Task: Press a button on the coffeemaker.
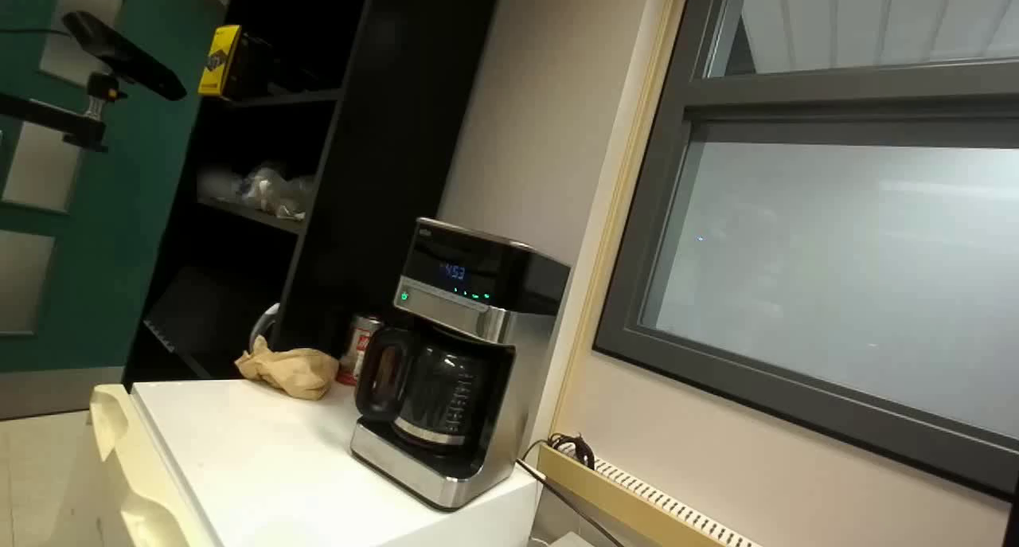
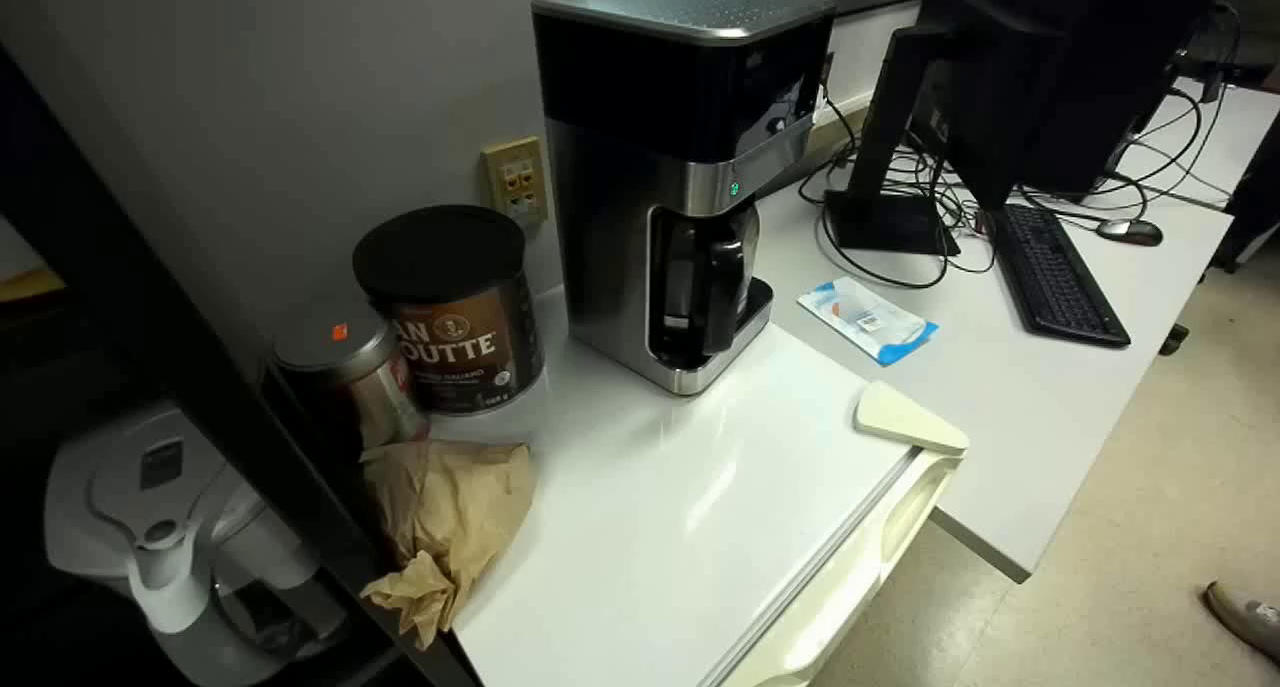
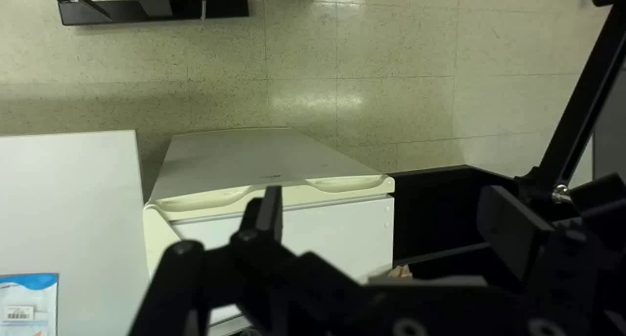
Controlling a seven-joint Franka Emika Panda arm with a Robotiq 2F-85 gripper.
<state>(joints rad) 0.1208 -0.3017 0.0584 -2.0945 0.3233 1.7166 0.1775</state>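
Note:
The boxy black and silver coffeemaker (image 1: 478,308) stands upright on a white cabinet top; it also shows in an exterior view (image 2: 620,237). Its display glows blue with small green lights below. A green-lit power button (image 1: 404,296) sits on the silver strip; it also shows in an exterior view (image 2: 734,189). The glass carafe (image 1: 434,396) sits inside. My gripper (image 3: 386,204) shows only in the wrist view, open with nothing between its fingers, above the cabinet. The arm is out of view in both exterior views. In the wrist view the gripper body hides most of the coffeemaker's area.
A brown paper bag (image 2: 450,527), a coffee tub (image 2: 450,317) and a metal can (image 2: 350,377) stand beside the coffeemaker on the white cabinet top (image 2: 640,547). A black shelf (image 1: 382,173) flanks it. A desk (image 2: 1000,397) with monitor (image 2: 1030,77) and keyboard (image 2: 1060,267) adjoins.

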